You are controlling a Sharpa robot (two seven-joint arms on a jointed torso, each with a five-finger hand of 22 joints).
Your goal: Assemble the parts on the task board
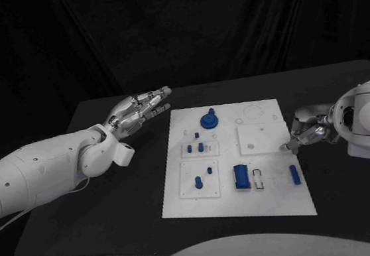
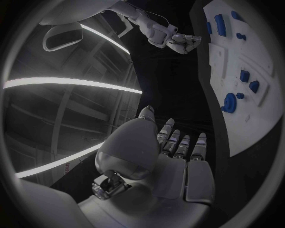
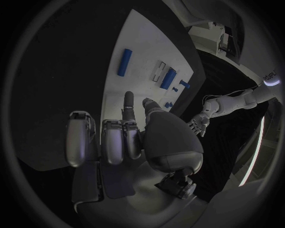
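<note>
We see the white rectangular task board (image 1: 239, 189) lying mid-counter (image 1: 83, 213) with small blue plastic parts (image 1: 241, 176) on it, our left hand (image 1: 138, 112) hovering beside its far corner, fingers straight and empty, and our right hand (image 1: 308, 131) at its right edge, fingers curled, holding nothing.

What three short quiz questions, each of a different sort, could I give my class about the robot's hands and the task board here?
1. True or false: the left hand holds a blue part.
2. Which hand's fingertips are at the task board's edge: A left, B right?
3. Fill in: the round blue part sits near the board's ___ edge, away from the robot.

Key: 1 false, it is open and holds nothing; 2 B, the right hand; 3 far.
</note>
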